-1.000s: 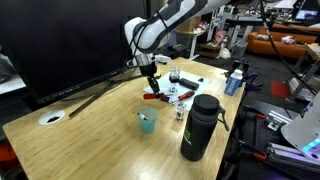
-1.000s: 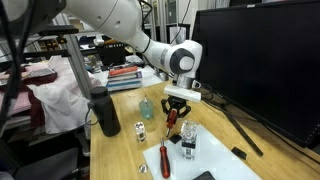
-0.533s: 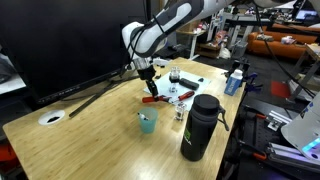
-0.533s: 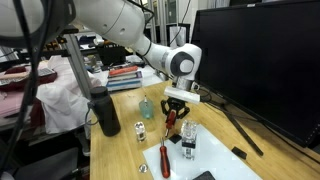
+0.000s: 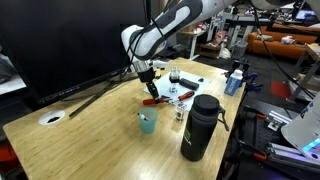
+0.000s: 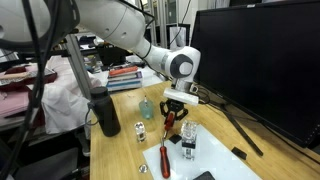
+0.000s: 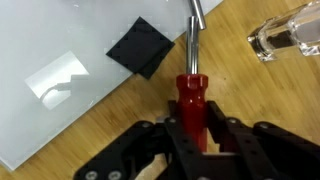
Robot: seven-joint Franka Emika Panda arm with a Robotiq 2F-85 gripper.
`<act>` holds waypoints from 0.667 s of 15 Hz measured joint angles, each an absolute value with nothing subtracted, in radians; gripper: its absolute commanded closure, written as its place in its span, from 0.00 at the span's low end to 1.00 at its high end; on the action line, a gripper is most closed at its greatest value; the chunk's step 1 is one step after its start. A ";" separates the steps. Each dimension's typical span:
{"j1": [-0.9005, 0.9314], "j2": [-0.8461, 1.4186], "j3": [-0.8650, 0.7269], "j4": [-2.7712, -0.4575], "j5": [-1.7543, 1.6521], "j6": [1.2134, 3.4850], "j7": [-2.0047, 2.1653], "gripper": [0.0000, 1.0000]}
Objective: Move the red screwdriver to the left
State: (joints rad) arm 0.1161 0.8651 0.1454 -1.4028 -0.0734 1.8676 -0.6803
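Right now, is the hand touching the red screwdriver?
Touching. The wrist view shows the screwdriver handle lying in the hand, with both fingers against its sides and no visible gap.

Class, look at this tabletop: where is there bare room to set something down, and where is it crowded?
Free: the wide bare wood between the white ring and the teal cup, in front of the monitor. Crowded: the cluster from the red screwdriver to the black bottle.
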 measured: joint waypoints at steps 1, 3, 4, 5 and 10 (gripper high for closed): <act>0.117 0.869 0.145 -1.399 -0.074 1.866 -0.680 0.42; 0.119 0.875 0.145 -1.392 -0.075 1.860 -0.680 0.29; 0.120 0.875 0.145 -1.388 -0.076 1.855 -0.680 0.22; 0.120 0.875 0.145 -1.383 -0.077 1.848 -0.680 0.14; 0.119 0.872 0.144 -1.359 -0.086 1.834 -0.677 0.00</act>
State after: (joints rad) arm 0.1193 0.8724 0.1438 -1.3593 -0.0863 1.8344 -0.6775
